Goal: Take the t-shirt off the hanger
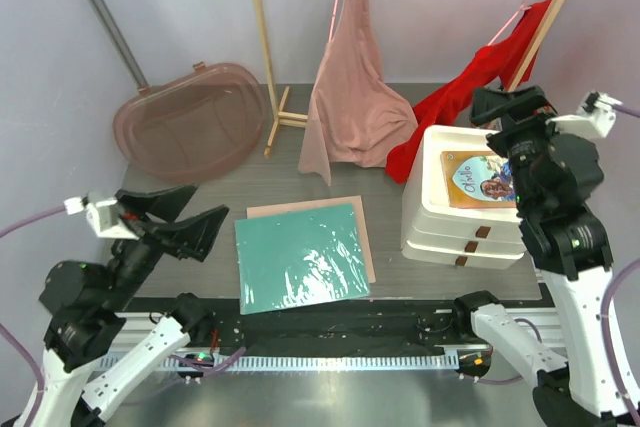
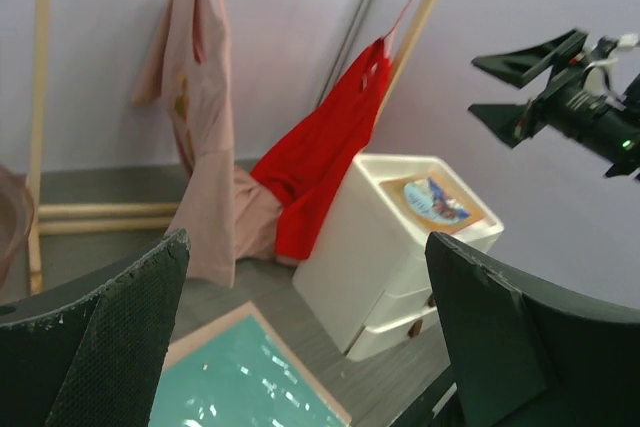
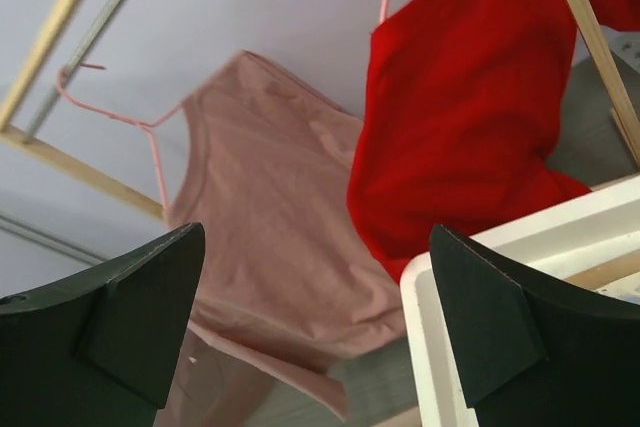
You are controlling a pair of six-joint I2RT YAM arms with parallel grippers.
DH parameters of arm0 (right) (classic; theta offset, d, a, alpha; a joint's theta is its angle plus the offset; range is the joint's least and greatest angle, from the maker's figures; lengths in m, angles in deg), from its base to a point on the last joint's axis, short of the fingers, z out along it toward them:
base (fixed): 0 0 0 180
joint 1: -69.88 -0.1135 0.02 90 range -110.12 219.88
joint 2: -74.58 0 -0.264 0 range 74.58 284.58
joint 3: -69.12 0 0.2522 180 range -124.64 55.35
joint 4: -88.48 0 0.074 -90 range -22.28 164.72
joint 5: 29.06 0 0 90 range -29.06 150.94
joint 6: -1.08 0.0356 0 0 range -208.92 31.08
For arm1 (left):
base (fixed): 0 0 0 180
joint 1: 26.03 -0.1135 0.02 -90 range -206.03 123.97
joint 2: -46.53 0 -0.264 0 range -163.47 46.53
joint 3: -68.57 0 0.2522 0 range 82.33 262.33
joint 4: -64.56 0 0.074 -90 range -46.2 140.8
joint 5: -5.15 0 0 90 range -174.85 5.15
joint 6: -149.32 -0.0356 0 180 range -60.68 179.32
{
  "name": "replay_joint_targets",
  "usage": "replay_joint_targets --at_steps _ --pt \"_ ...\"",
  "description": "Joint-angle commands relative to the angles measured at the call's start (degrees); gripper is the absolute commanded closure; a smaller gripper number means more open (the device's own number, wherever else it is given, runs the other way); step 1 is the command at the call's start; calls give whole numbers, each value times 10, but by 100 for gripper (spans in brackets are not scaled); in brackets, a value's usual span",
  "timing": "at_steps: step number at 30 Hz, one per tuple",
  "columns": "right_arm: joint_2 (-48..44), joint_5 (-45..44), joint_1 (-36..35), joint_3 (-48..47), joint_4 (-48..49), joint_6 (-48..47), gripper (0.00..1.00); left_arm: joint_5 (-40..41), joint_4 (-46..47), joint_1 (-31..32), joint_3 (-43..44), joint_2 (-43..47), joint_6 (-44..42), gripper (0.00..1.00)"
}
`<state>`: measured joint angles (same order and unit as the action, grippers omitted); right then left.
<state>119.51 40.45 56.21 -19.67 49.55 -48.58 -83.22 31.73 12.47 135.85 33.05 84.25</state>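
Black two-finger pincers, both with fingers spread wide apart and nothing between them.

Right gripper [image 1: 487, 107]: raised over the white drawer unit [image 1: 440, 217]. Directly ahead of its tips is the red t-shirt [image 1: 470, 77], hung from the rail, its lower part draped down beside the drawers. Further off to its left is the pink t-shirt [image 1: 350, 97] on a pink hanger [image 3: 120, 119], same rail.

Left gripper [image 1: 205, 209]: held above the table, well apart from both shirts. Just to its right lies a teal sheet [image 1: 300, 257] on a pinkish board. Ahead of it is a brown tub [image 1: 190, 127]. Beyond that stands the wooden rack [image 1: 258, 37].
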Motion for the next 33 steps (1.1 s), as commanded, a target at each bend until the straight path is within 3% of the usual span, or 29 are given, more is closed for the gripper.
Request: replay_joint_targets --at_steps 1,3,4,8,12,16,18,20,23,26,29,33 --pt "62 -1 2 -47 -70 -28 0 35 -66 -3 26 -58 32 0" --pt "108 23 2 -73 -81 -48 0 49 -96 -3 43 -77 50 0" --pt "120 97 3 -78 -71 -78 0 75 -115 -3 52 -104 62 0" --pt "175 178 2 -97 -45 -129 0 135 -267 -3 141 -193 112 0" --pt "216 288 2 -118 -31 -167 0 94 -383 -3 222 -283 93 0" --pt "219 407 3 -71 117 -111 0 72 -359 -3 202 -279 90 0" --pt "262 466 -2 -88 160 -61 0 54 -335 -3 184 -251 92 0" --pt "326 459 -32 -158 142 -60 0 53 -319 -3 167 -234 96 0" --pt "389 379 -79 -276 61 -106 1 70 -325 -3 165 -209 111 0" --pt "448 324 -104 -345 44 -108 0 68 -341 -3 173 -197 124 0" --pt "485 242 -130 -388 43 -119 0 61 -353 -3 176 -187 140 0" --pt "523 210 -143 -408 84 -117 3 60 -364 -3 171 -173 158 0"
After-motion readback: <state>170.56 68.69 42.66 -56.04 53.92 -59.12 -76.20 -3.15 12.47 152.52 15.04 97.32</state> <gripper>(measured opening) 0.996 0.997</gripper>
